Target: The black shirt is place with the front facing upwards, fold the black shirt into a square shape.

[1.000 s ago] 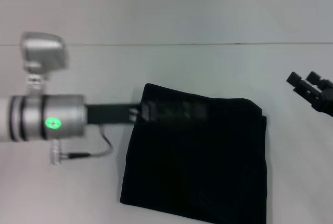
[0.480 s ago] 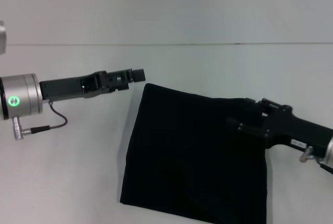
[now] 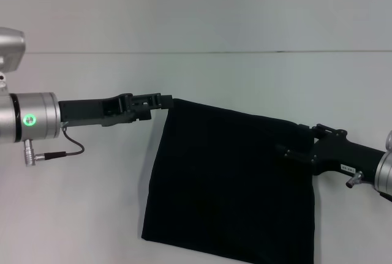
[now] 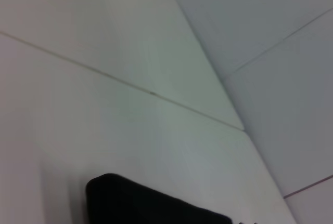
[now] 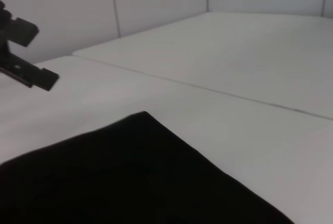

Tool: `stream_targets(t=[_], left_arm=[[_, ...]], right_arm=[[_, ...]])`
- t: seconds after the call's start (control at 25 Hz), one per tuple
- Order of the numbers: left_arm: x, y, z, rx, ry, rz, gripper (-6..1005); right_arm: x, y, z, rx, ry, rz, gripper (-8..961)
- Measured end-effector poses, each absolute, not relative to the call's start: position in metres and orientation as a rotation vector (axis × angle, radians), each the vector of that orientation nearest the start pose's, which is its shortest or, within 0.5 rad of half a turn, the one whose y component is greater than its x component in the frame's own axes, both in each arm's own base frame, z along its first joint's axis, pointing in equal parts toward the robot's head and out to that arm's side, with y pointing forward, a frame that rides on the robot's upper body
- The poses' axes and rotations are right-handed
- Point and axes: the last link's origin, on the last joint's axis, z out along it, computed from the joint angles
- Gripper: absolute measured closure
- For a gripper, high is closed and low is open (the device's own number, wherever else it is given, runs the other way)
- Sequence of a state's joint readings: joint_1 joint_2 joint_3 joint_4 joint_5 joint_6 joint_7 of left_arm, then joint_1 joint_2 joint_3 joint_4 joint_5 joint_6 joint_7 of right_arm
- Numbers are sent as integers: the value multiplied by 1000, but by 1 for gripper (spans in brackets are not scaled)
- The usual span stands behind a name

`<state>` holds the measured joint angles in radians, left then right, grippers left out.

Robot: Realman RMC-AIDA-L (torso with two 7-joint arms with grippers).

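1. Your left gripper (image 3: 164, 100) reaches in from the left, its tip right at the far left corner of the black shirt (image 3: 233, 181); you cannot tell whether it is pinching the cloth or merely touching it.
2. Your right gripper (image 3: 288, 152) comes in from the right and lies over the shirt's right edge; its fingers merge with the dark cloth, so its hold cannot be read either.
3. The black shirt lies folded into a rough rectangle on the table (image 3: 92, 215), plain black side up, its near edge running out of the head view.
4. The table is pale and smooth, with a thin seam line (image 3: 214, 51) crossing it beyond the shirt.
5. In the right wrist view, light wall panels (image 5: 156, 0) rise behind the table, and the left gripper shows at the far edge.
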<state>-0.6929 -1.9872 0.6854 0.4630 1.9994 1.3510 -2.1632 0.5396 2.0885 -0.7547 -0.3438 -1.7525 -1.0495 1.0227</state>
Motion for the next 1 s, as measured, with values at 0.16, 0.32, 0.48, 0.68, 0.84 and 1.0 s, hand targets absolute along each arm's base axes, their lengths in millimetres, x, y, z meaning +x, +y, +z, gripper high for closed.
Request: stream_targets(t=[0.16, 0.32, 0.48, 0.68, 0.84, 1.0], left_arm=[[-252, 390, 0, -2297, -1749, -673, 104], [-250, 398, -3, -2262, -1802, -565, 108], [-249, 406, -4, -2220, -1821, -459, 112], [-249, 410, -16, -2198, -1805, -397, 118], [-246, 409, -28, -2201, -1810, -372, 122], [-240, 409, -37, -2229, -1794, -342, 126]], right_arm=[[311, 349, -42, -2359, 667, 516, 162], [310, 343, -24, -2326, 651, 644, 162], [313, 325, -7, -2371, 593, 717, 163], [320, 296, -9, -2484, 547, 727, 163], [321, 278, -20, -2572, 469, 696, 162], [320, 274, -24, -2589, 471, 705, 162]])
